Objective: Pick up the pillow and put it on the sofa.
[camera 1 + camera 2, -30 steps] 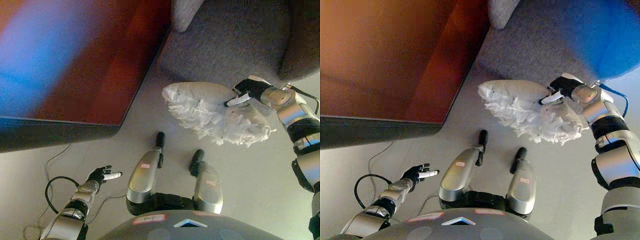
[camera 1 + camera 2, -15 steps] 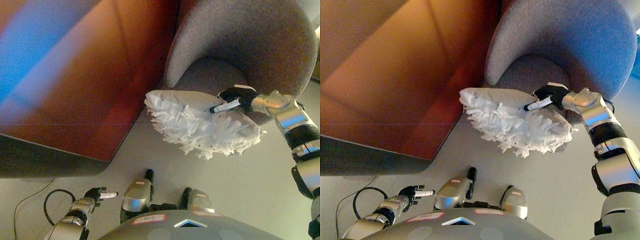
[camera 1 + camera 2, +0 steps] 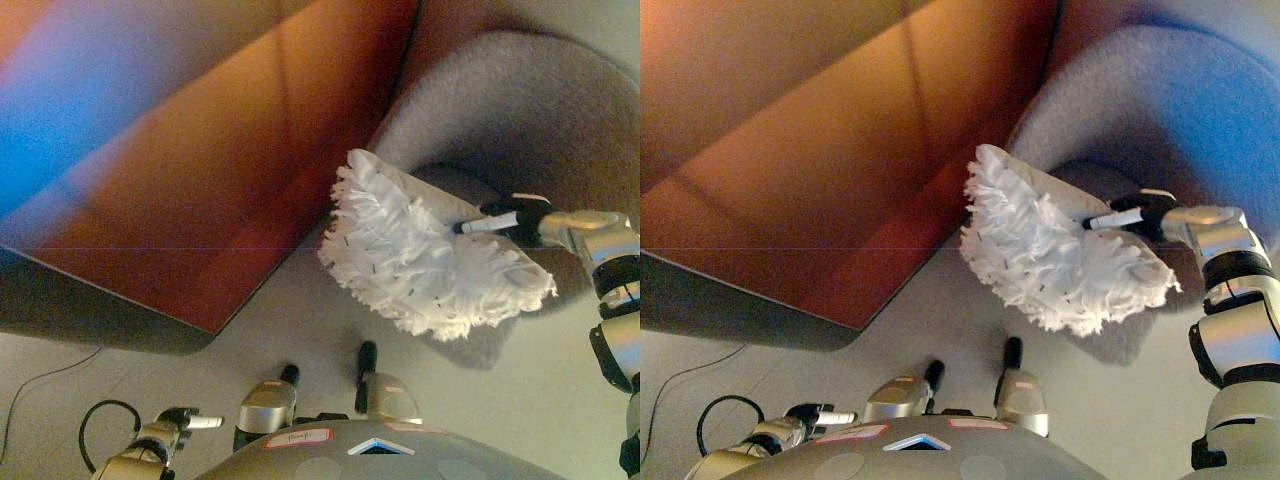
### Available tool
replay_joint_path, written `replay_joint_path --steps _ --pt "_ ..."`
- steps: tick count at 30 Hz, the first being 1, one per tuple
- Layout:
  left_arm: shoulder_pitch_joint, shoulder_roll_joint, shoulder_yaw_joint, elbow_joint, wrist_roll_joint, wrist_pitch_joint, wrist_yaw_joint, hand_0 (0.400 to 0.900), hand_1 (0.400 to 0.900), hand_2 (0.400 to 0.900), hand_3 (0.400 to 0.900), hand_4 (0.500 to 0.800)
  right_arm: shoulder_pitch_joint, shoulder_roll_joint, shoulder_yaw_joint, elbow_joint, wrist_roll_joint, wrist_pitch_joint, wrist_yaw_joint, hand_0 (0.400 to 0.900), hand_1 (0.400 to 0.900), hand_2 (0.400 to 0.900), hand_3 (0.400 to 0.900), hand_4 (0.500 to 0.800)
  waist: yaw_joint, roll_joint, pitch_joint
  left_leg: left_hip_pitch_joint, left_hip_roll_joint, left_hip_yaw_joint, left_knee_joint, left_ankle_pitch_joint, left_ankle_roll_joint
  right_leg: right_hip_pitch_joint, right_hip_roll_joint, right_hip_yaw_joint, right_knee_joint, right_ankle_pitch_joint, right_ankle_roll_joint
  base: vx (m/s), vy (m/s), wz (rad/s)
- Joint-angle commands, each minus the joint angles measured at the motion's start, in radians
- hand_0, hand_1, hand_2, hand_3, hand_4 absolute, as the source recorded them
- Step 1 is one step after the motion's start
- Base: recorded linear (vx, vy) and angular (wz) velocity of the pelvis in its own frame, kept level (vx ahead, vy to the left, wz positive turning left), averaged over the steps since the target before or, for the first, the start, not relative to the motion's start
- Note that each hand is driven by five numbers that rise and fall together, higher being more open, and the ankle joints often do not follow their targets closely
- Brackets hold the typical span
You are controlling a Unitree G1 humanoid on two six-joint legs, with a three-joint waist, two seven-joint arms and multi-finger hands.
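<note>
Pillow held up in front of sofa by right hand.
The right hand (image 3: 515,218) pinches the upper edge of the white shaggy pillow (image 3: 425,250); fingers closed on it, w/ the pillow hanging below and to the left, over the grey sofa (image 3: 520,110) seat. Left hand (image 3: 178,420) low at bottom left, fingers loosely straight, holding nothing.

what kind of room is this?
Likely a living room or lounge: a grey upholstered sofa, a reddish-brown wooden cabinet beside it, and a white fringed pillow held in the right hand above a plain floor.
</note>
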Motion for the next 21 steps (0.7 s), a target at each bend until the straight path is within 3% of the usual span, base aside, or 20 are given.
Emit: replay_joint_path --steps 1,9,16,17,21 --pt "0.039 0.049 0.005 0.049 0.043 -0.001 0.033 0.900 0.900 0.900 0.900 0.800 -0.326 -0.142 -0.073 0.083 0.027 -0.003 -0.041 0.400 0.400 0.400 0.400 0.500 0.073 -0.022 -0.064 0.035 0.062 0.132 -0.019 -0.020 -0.003 0.052 0.023 -0.029 0.037 -0.079 0.032 0.20 -0.169 0.29" --pt "0.049 0.054 -0.011 0.013 0.066 -0.024 0.018 0.900 0.900 0.900 0.900 0.800 -0.395 -0.213 -0.053 0.126 -0.057 0.119 -0.168 0.400 0.400 0.400 0.400 0.500 0.087 0.043 -0.037 -0.068 0.146 0.210 -0.037 0.104 -0.072 0.052 0.032 -0.121 0.036 -0.136 -0.007 0.06 -0.100 0.49" --pt "0.047 0.060 -0.017 -0.020 0.004 -0.055 -0.005 0.900 0.900 0.900 0.900 0.800 -0.480 -0.255 0.015 0.142 -0.135 0.161 -0.311 0.400 0.400 0.400 0.400 0.500 0.081 0.133 0.048 -0.160 0.164 0.182 -0.007 0.168 -0.093 -0.050 0.029 -0.112 0.115 -0.175 -0.035 -0.08 0.000 0.07" --pt "0.047 0.055 -0.018 -0.021 -0.003 -0.065 -0.004 0.900 0.900 0.900 0.900 0.800 -0.489 -0.263 0.021 0.147 -0.142 0.168 -0.335 0.900 0.900 0.900 0.900 0.800 0.078 0.145 0.053 -0.166 0.164 0.180 -0.006 0.170 -0.094 -0.060 0.027 -0.111 0.124 -0.180 -0.036 -0.07 0.083 -0.03" --pt "0.051 0.046 -0.029 -0.046 -0.034 -0.060 -0.007 0.900 0.900 0.900 0.900 0.800 -0.485 -0.297 0.025 0.161 -0.176 0.182 -0.321 0.900 0.900 0.900 0.900 0.800 0.063 0.181 0.063 -0.171 0.160 0.180 0.001 0.168 -0.098 -0.084 0.021 -0.104 0.158 -0.202 -0.042 0.02 0.069 -0.07"
